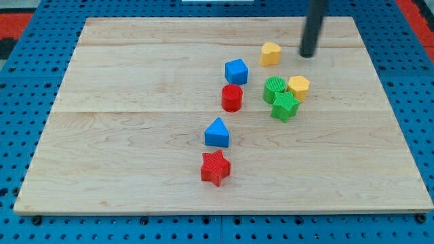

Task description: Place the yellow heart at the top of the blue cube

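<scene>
1. Presently, my tip (308, 54) rests on the surface (135, 81) to the view's right of the yellow heart (270, 53), near it but apart. The arm carries no hand, only a rod, so there is nothing to stand apart or clamp together.

2. Yellow heart: it lies to the view's upper right of the blue cube (236, 71), near it, not yet above it. Judged from this layout, a push toward the view's left is what remains.

3. Risk of overshoot: a long push leftward could carry the heart past the spot above the cube.

4. Risk of collision: a push angled toward the view's bottom would drive the heart into the cube's upper right side and shift the cube, and perhaps the red cylinder (232, 97) just below it.

5. Risk of slipping: the heart's rounded outline may turn on an off-centre contact, so that it rolls off the tip and veers toward the view's top edge.

6. Bystanders: the two green blocks (279, 98) and the yellow hexagon (298, 88) sit close together below the tip; a low approach could scatter them. Blue triangle (217, 133) and red star (215, 167) lie well apart from the action.
</scene>
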Tool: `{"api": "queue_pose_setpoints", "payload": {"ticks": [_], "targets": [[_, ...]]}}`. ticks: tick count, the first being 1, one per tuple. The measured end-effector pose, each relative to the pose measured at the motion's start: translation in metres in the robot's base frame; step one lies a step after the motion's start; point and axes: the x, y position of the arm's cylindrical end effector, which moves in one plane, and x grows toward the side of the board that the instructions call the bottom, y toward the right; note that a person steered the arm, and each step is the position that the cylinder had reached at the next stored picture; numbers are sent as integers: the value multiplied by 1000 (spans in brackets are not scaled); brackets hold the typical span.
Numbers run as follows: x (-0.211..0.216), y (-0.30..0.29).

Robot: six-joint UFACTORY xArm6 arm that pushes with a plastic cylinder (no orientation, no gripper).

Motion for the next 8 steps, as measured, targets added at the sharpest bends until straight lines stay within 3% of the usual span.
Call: {"api": "queue_pose_setpoints", "payload": {"ticks": [2, 3, 5, 6, 7, 8], "targets": [[-1, -103], [-18, -126], [-29, -73], [-34, -130], [-11, -103], [43, -6]]}}
